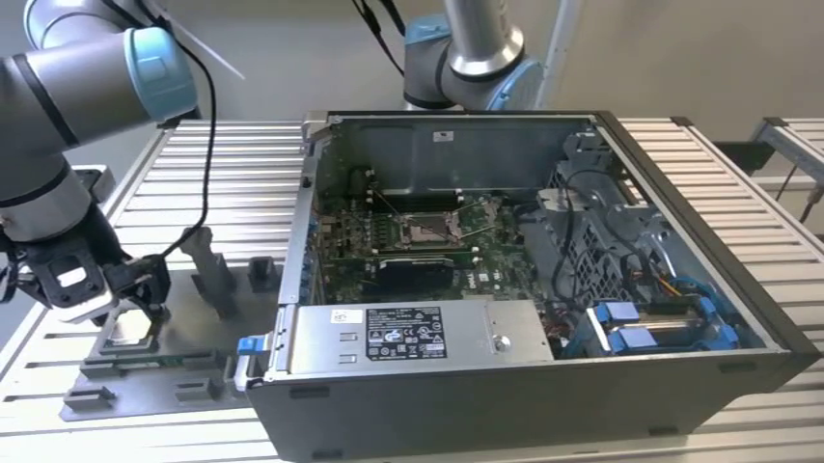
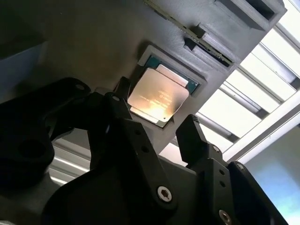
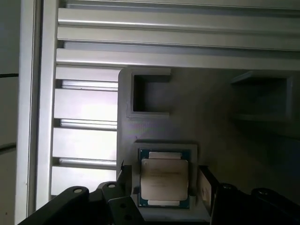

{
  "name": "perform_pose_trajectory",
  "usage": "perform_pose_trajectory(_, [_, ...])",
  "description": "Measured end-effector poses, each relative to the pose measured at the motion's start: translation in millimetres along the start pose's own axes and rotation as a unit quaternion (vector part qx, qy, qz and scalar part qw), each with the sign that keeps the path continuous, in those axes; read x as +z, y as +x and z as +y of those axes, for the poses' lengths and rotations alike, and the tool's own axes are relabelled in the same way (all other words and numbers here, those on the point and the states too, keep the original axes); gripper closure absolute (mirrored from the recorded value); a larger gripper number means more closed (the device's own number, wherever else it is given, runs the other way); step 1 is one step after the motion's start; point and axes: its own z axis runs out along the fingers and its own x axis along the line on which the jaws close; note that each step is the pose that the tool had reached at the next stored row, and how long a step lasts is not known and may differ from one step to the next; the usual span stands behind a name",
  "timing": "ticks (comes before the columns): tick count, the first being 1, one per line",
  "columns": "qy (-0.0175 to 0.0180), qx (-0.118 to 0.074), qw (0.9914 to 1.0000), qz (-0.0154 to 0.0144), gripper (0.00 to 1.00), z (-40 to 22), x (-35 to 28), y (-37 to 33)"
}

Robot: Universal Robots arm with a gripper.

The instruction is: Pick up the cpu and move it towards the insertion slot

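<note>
— Cpu [image 3: 164,180]: where is it?
— Lying flat in a square pocket of the grey fixture [image 1: 154,371] on the tabletop [image 1: 721,174], at the exterior view's left. It is well apart from the insertion slot [image 1: 425,229] inside the open computer case [image 1: 515,405].
— And the tool?
— The tool [image 3: 164,187] hovers just over the chip, spread wide, one finger on either side of the pocket, gripping nothing. I'd call this the pick step, with the lift not yet made.
— What does the grasp call for?
— Fingers [image 2: 194,136] meeting opposite edges squarely, I'd judge, since the chip is thin and sits low in the pocket.
— How does it look?
— A pale silvery lid catching warm glare, with a darker green border.
</note>
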Motion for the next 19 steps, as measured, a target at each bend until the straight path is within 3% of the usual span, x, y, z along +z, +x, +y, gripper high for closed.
perform_pose_trajectory(6, [-0.0001, -0.012, 0.99992, 0.0006, 0.00, -1.1, 3.8, 0.0])
perform_pose_trajectory(19, [-0.0002, -0.011, 0.99994, -0.0005, 0.00, -1.3, 8.5, 2.1])
